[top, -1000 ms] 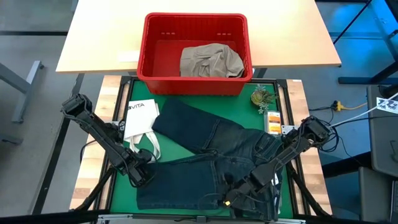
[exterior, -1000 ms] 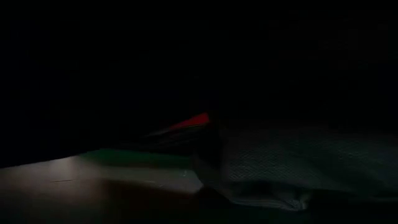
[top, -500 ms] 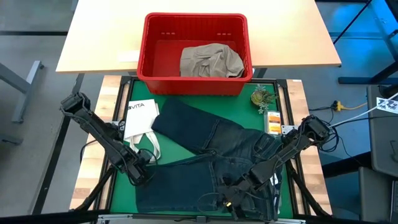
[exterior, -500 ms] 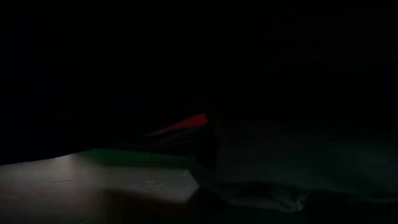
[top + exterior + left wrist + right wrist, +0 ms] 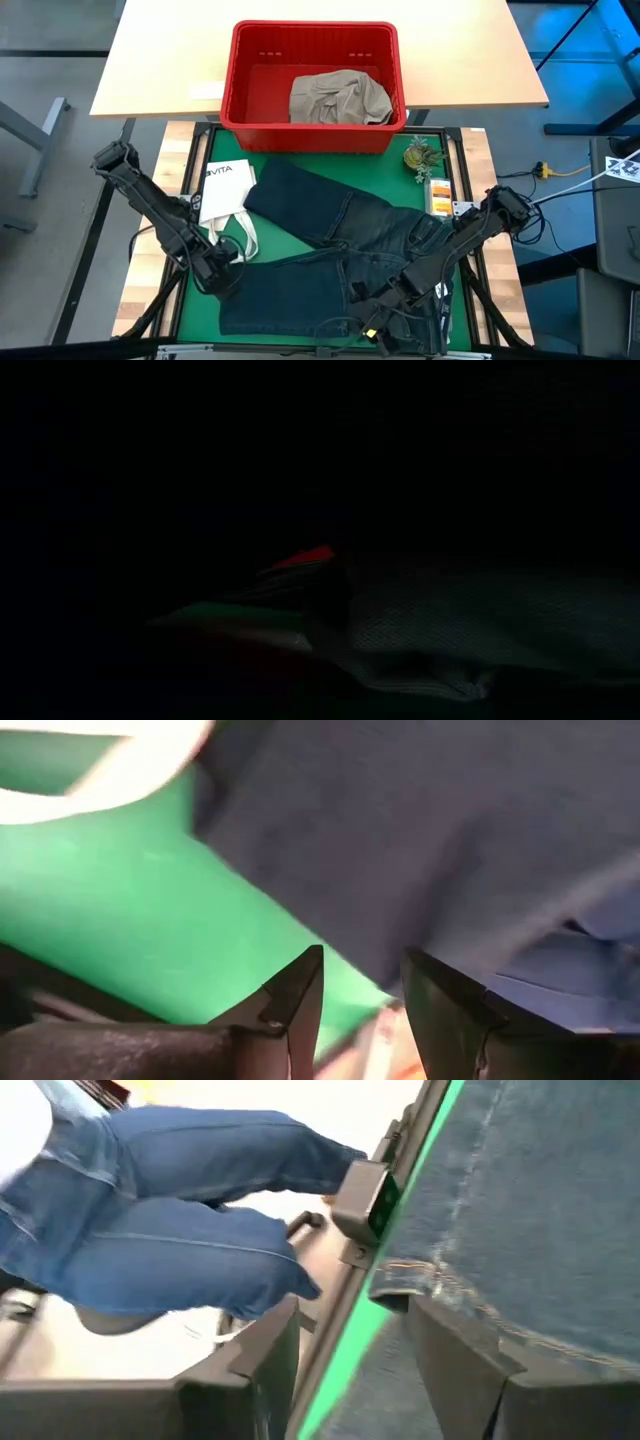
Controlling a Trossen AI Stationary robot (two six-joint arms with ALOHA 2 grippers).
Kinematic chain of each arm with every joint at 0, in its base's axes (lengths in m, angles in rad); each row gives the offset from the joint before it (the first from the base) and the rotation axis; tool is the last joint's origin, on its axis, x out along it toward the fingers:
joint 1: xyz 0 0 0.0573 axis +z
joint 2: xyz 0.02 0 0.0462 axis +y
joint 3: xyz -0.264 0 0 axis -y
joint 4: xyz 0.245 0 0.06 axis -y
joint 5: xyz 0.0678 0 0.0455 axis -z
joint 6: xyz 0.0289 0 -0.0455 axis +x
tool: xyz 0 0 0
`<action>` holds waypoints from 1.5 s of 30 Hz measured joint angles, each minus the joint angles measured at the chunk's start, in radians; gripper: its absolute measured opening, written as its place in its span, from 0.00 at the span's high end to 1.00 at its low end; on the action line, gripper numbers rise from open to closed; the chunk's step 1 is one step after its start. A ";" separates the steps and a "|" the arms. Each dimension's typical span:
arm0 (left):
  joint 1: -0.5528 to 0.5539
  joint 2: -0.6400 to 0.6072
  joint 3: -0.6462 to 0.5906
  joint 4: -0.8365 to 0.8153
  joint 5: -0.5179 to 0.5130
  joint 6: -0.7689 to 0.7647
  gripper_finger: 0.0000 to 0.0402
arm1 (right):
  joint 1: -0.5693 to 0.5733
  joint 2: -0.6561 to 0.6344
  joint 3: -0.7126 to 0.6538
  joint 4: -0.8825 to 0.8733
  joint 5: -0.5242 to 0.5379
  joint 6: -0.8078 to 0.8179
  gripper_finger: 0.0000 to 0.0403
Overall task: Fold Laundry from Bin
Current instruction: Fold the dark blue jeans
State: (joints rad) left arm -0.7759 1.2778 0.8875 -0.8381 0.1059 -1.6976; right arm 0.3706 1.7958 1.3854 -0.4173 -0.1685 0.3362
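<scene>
Both pincers, left (image 5: 222,280) and right (image 5: 372,322), gape empty at the jeans (image 5: 330,262): heavy, limp denim, best pinched at hems or waistband

left gripper (image 5: 222,283): fingers parted, off the jeans (image 5: 330,250)
right gripper (image 5: 372,322): fingers parted, jeans released

high: overhead, straight down | low: table-level | wrists: close | shared: jeans (image 5: 340,250)

Jeans (image 5: 340,255) spread; khaki garment (image 5: 338,98) in bin (image 5: 232,80)
</scene>
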 joint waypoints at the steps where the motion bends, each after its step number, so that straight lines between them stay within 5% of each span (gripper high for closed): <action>1: -0.008 0.000 0.000 0.026 0.000 -0.016 0.67 | 0.000 0.000 0.013 -0.024 0.013 -0.017 0.53; 7: -0.086 0.012 0.000 0.176 -0.054 -0.191 0.67 | 0.000 0.000 0.046 -0.091 0.103 -0.119 0.53; 17: -0.176 0.116 0.000 0.197 -0.116 -0.489 0.67 | 0.000 0.000 0.046 -0.090 0.143 -0.244 0.53; 45: -0.160 0.274 0.000 0.166 -0.025 -0.492 0.67 | 0.000 0.000 0.046 -0.090 0.143 -0.320 0.53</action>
State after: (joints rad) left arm -0.9360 1.5513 0.8875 -0.6720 0.0804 -2.1895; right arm 0.3706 1.7958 1.4311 -0.5073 -0.0257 0.0166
